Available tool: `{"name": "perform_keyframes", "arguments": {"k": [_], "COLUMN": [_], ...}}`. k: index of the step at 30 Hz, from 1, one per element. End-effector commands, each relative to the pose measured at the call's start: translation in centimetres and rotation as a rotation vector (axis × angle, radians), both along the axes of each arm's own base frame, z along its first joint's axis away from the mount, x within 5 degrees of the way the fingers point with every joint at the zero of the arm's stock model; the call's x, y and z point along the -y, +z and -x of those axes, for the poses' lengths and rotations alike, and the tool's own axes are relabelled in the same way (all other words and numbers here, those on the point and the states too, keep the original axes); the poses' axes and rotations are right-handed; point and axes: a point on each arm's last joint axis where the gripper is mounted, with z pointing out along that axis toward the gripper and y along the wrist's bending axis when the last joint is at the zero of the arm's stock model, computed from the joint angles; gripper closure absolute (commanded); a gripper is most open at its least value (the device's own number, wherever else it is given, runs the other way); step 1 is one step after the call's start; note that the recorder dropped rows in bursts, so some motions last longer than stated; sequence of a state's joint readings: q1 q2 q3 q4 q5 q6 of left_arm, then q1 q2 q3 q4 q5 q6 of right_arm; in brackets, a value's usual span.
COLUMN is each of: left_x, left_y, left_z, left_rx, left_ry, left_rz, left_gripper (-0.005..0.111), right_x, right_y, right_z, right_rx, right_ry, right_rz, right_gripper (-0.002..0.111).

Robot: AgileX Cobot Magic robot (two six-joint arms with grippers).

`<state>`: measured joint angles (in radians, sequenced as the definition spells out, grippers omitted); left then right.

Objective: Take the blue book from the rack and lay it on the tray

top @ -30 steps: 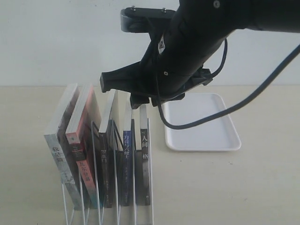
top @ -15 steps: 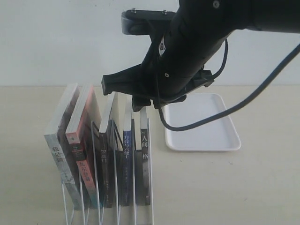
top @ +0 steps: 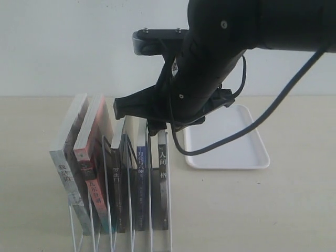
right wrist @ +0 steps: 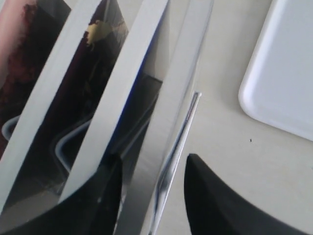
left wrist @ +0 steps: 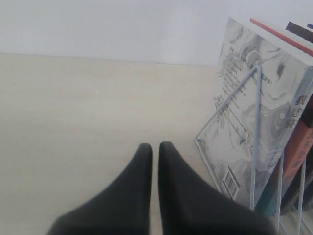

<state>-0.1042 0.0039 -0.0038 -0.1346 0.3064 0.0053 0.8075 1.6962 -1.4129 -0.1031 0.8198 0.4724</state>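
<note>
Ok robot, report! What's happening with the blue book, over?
Left end effector shut, low beside rack. Right end effector open above rack. Blue book upright in rack, black-spined books flanking it.

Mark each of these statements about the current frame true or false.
1. The dark blue-spined paperback book lies on the flat white plastic tray. False: it stands in the white wire rack.
2. The right gripper is open above the books. True.
3. The left gripper is wide open. False: it is shut, holding nothing.
4. Five books stand in the rack. True.
</note>
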Motion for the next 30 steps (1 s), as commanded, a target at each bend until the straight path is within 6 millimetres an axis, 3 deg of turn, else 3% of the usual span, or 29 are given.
{"name": "perform_keyframes", "arguments": {"k": [1, 5, 11, 30], "left_x": [-0.02, -0.02, -0.02, -0.02], "left_y": [-0.10, -0.10, -0.10, -0.10], "left_z": [0.01, 0.01, 0.01, 0.01], "left_rx": [0.002, 0.002, 0.002, 0.002], "left_ry": [0.001, 0.001, 0.001, 0.001], "left_rz": [-0.007, -0.007, -0.007, -0.007], "left_gripper": [0.103, 0.103, 0.103, 0.103], "right_x": [0.01, -0.05, -0.08, -0.14], "right_y": [-0.34, -0.34, -0.35, -0.22], "right_z": [-0.10, -0.04, 0.01, -0.03], "right_rx": [-0.009, -0.019, -0.025, -0.016], "right_ry": [0.001, -0.001, -0.003, -0.002], "right_rz": [0.031, 0.021, 0.016, 0.005], "right_gripper": [0.069, 0.073, 0.109, 0.107]}}
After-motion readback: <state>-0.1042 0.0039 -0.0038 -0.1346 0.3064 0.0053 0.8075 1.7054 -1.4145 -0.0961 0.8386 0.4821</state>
